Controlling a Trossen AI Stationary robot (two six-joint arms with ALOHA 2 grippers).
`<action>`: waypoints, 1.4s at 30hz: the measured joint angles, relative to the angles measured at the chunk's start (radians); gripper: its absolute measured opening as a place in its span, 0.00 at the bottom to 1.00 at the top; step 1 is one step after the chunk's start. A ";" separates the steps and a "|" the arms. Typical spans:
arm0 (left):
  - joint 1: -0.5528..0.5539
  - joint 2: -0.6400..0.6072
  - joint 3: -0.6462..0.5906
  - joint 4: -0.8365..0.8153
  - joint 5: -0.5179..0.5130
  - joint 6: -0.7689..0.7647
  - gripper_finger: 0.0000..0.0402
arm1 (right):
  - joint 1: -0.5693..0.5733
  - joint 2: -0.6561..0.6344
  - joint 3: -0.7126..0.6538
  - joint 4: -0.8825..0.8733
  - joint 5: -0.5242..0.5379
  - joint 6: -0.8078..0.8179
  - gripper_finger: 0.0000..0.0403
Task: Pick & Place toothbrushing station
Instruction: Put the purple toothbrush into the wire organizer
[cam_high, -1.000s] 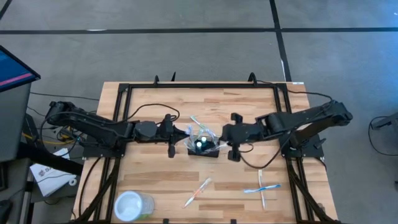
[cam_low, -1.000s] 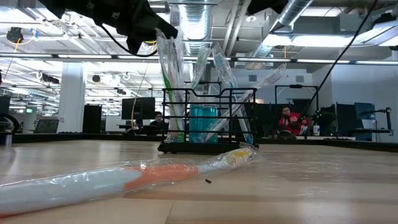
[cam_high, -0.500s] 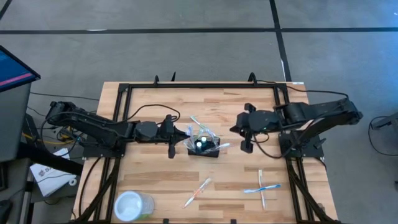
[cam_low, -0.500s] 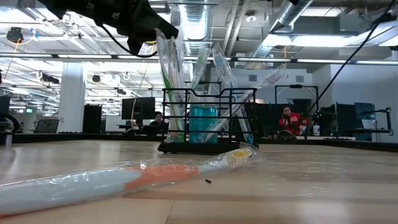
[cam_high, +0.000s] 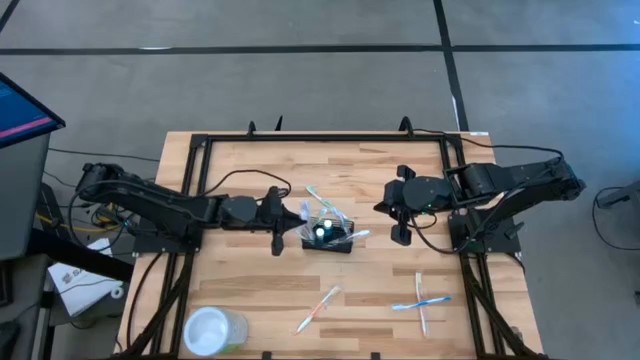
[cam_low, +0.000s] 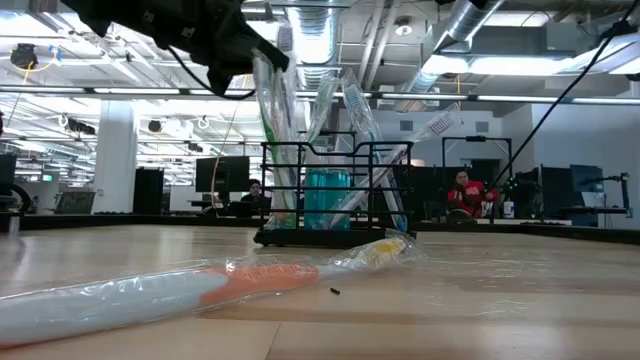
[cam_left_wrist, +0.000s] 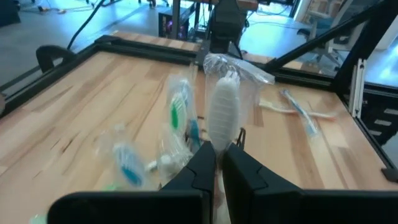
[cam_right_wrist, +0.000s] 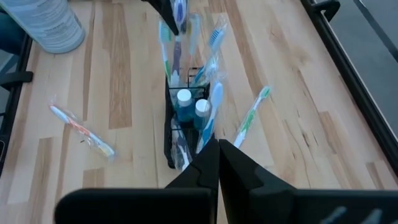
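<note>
Near the caddy lie wrapped toothbrushes (cup farther off).

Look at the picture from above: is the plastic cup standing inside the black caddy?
No, the clear plastic cup sits near the table's front left corner, far from the black wire caddy in the middle.

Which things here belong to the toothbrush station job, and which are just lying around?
Job:
black wire-mesh caddy
left gripper, shut on wrapped toothbrush
right gripper, shut, empty

Lying about:
clear plastic cup
orange-handled wrapped toothbrush
</note>
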 joint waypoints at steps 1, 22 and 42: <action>0.000 0.013 0.004 0.003 0.000 0.000 0.01 | 0.000 0.000 0.000 0.001 0.000 0.000 0.00; -0.001 0.108 0.048 -0.013 0.018 -0.006 0.07 | 0.001 0.000 0.000 -0.007 0.000 -0.003 0.00; -0.004 0.108 0.048 -0.032 0.047 -0.017 0.15 | 0.000 0.000 0.000 -0.007 0.000 0.005 0.00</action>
